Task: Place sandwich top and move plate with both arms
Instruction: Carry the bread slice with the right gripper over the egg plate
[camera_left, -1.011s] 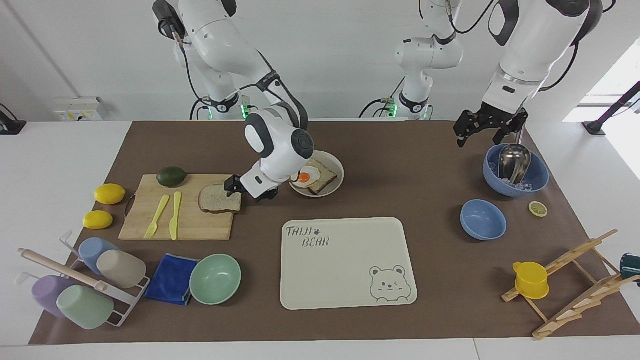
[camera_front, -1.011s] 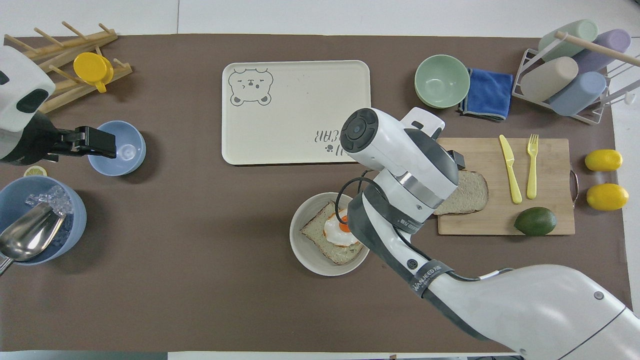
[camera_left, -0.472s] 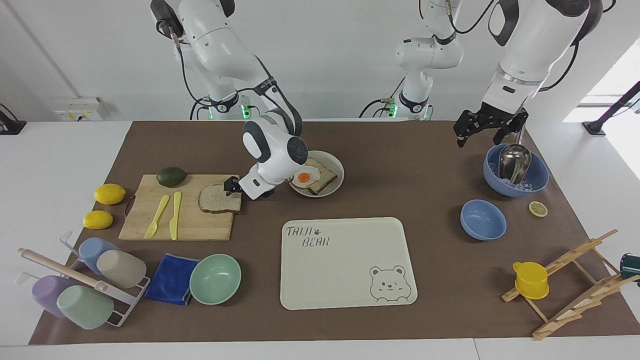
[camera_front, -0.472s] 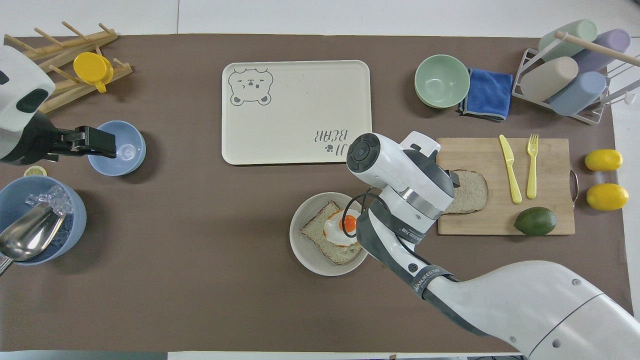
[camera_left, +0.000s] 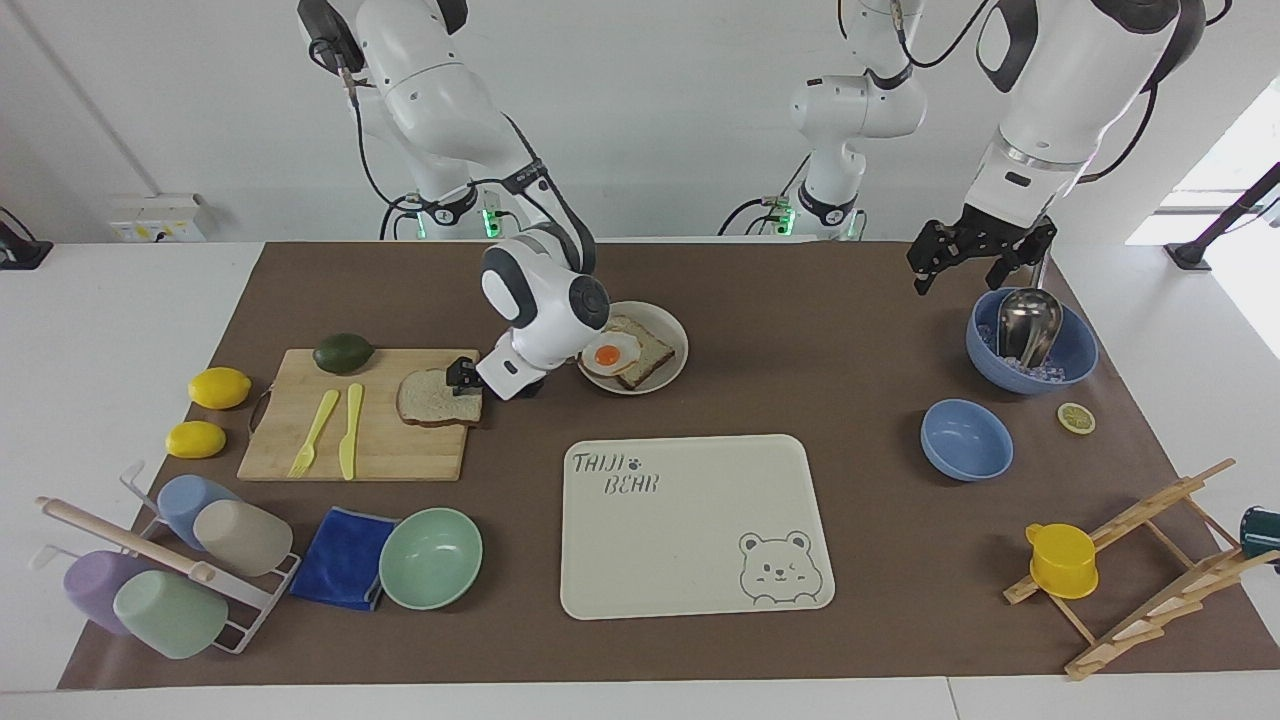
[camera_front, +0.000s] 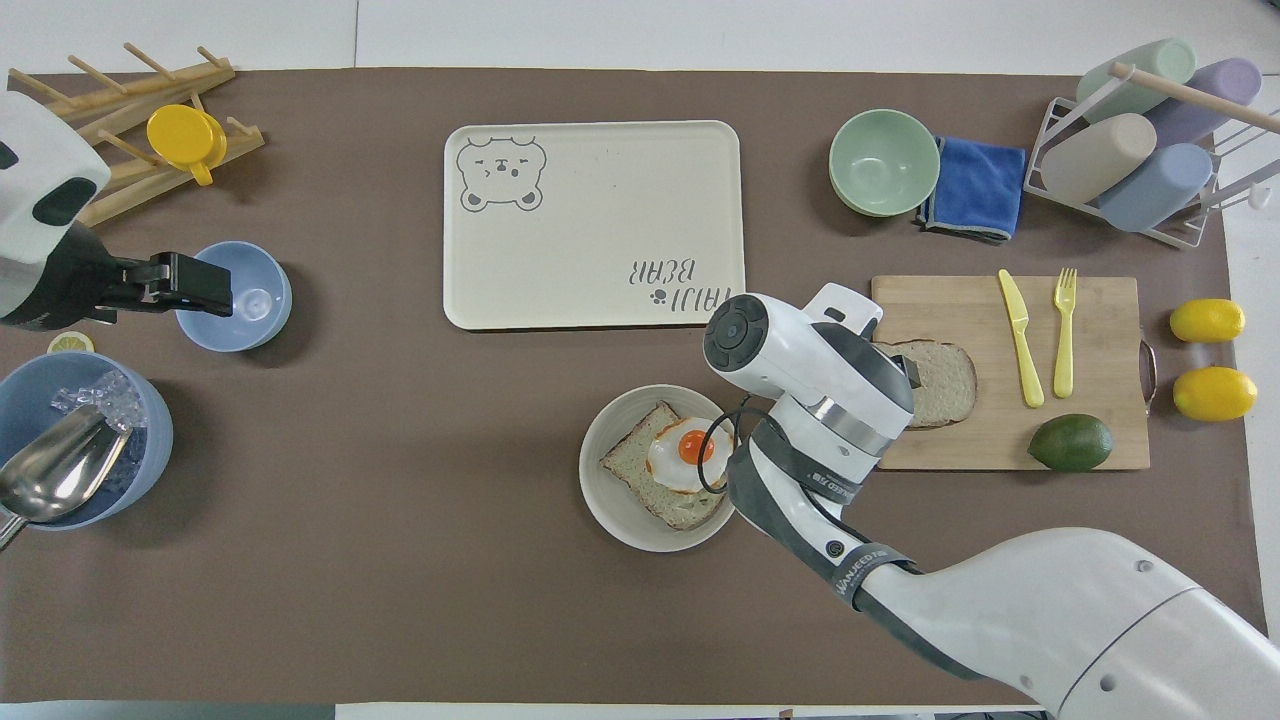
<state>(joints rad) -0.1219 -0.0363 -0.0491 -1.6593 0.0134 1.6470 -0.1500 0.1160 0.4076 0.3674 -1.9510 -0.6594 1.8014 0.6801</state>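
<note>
The sandwich top (camera_left: 430, 398) is a plain bread slice lying flat on a wooden cutting board (camera_left: 390, 450); it also shows in the overhead view (camera_front: 948, 380). My right gripper (camera_left: 462, 375) is low at the slice's edge that faces the plate, and its wrist hides it in the overhead view. The beige plate (camera_left: 672, 335) sits beside the board, toward the left arm's end, and holds a toast slice with a fried egg (camera_left: 622, 354). My left gripper (camera_left: 975, 258) waits open and empty in the air over the small blue bowl.
A bear-printed tray (camera_left: 690, 540) lies farther from the robots than the plate. The board carries a yellow knife, a fork and an avocado (camera_left: 343, 352). Two lemons, a mint bowl (camera_left: 430, 558), a blue cloth, a cup rack, a small blue bowl (camera_left: 965, 440) and a wooden rack stand around.
My right arm has drawn back toward the robots and lowered, bringing its gripper down to the bread slice's edge. The slice, the plate and the left arm have not moved.
</note>
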